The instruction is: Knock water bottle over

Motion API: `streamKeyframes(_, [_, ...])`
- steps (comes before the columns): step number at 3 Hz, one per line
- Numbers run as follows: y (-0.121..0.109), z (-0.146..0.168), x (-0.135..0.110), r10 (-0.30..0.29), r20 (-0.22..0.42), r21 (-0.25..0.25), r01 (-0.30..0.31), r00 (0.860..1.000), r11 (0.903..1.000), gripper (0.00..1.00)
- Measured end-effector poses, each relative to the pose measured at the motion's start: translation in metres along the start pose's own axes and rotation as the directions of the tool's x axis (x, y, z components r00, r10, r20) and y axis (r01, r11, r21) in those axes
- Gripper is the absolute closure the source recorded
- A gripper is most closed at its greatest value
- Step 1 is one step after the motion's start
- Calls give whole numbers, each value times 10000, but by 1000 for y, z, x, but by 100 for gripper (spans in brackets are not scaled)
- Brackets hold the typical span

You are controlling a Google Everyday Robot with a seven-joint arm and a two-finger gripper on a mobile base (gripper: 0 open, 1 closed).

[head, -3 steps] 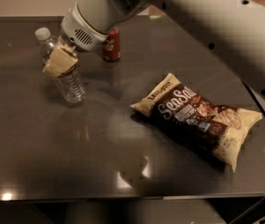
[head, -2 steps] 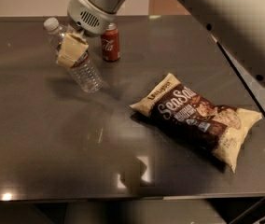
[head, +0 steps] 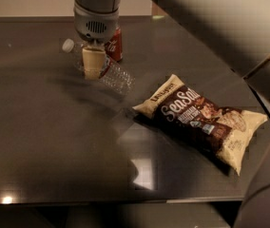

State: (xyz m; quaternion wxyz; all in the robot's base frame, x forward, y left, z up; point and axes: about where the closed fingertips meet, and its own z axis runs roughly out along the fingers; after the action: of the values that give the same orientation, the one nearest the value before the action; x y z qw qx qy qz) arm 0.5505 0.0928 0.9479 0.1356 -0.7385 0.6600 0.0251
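Note:
The water bottle (head: 111, 74) is clear ribbed plastic with a white cap (head: 68, 44). It is tipped far over, cap to the upper left and base to the lower right, at the back middle of the dark table (head: 54, 146). My gripper (head: 93, 63) hangs from above right over the bottle's middle, its cream finger (head: 93, 61) against the label band. The bottle's middle is hidden behind the finger.
A red Coca-Cola can (head: 115, 45) stands upright just behind the gripper, partly hidden by it. A brown and cream Sea Salt snack bag (head: 201, 118) lies flat to the right. My arm crosses the top right of the view.
The bottle has gone from leaning to tipped far over, and it has shifted right towards the can and the bag. My gripper moved right with it.

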Motion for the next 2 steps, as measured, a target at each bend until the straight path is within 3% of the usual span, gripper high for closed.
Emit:
streamKeyframes(1, [5,25,13,-713,-1326,-237,687,9886,9974,100])
streamKeyframes(2, [5,52,16,-1465,-2167,-567,1373,9652,9889,100])
